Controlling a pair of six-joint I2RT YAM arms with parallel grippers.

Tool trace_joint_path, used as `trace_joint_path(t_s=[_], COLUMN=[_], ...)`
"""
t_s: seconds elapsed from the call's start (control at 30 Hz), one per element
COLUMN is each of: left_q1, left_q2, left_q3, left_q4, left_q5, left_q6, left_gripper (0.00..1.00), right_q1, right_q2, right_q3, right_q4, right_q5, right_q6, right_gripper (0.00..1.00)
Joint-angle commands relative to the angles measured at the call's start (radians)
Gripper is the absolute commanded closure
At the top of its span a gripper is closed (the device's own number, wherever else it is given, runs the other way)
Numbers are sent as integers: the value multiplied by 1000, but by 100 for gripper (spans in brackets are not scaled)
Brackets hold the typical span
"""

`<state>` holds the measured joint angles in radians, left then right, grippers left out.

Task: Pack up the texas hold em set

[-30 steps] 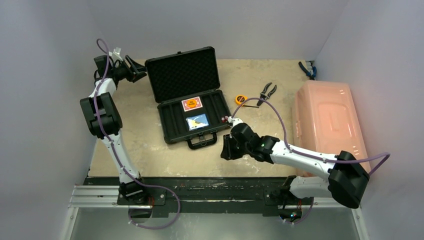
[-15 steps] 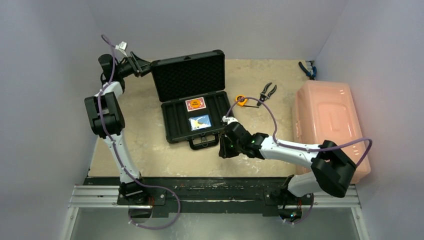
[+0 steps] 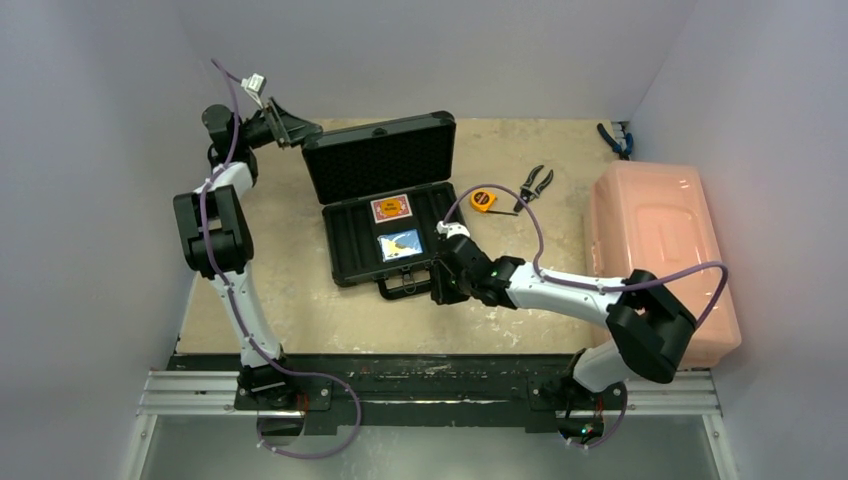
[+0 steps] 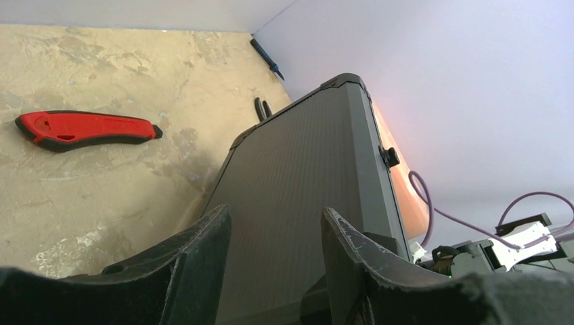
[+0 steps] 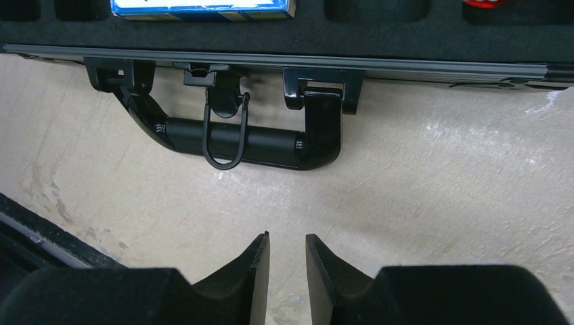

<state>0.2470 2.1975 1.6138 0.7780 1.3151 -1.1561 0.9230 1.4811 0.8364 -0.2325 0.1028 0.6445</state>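
The table (image 3: 300, 290) is a worn beige sheet. The pink bin (image 3: 655, 250) lies along its right edge. Left of centre sits the black case (image 3: 345, 245), its base flat on the table. Its foam-lined lid (image 3: 375, 165) stands tilted up at the far side, and its handle (image 5: 237, 139) points to the near edge.

The left gripper (image 3: 290, 128) is at the lid's far left corner. In the left wrist view its fingers (image 4: 196, 250) are spread wide, with the lid's ribbed back showing between them; I cannot tell if they touch it. The right gripper (image 5: 285, 237) hangs low over bare table, just near and right of the handle. Its fingers are narrowed to a thin slit with nothing in it.

In the base, the red deck (image 3: 390, 208) lies in a far slot and the blue deck (image 3: 398, 244) in the slot nearer the handle. Behind the lid a red knife (image 4: 84, 128) lies on the table. Right of the case are pliers (image 3: 535, 183) and, just beside them, the tape measure (image 3: 483, 200). A sliver of something red (image 5: 482, 3) shows in a foam pocket at the front right, too cropped to name
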Motion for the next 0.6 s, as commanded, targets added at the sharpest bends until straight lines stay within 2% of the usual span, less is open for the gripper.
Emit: trace_joint_path(t_s=[0.0, 0.43, 0.57], left_q1=[-22, -53, -56], left_q2=[-68, -119, -152], left_q3=[-15, -52, -63], left_q4=[0, -270, -399], left_q5=[50, 54, 27], left_q6=[70, 314, 435], left_gripper=[50, 55, 57], right_q1=[4, 4, 4], right_q2=[-68, -176, -214], right_q3=[8, -50, -78], right_q4=[-1, -20, -24], right_q5=[35, 71, 86], right_q6=[6, 26, 36], right_gripper=[71, 70, 70])
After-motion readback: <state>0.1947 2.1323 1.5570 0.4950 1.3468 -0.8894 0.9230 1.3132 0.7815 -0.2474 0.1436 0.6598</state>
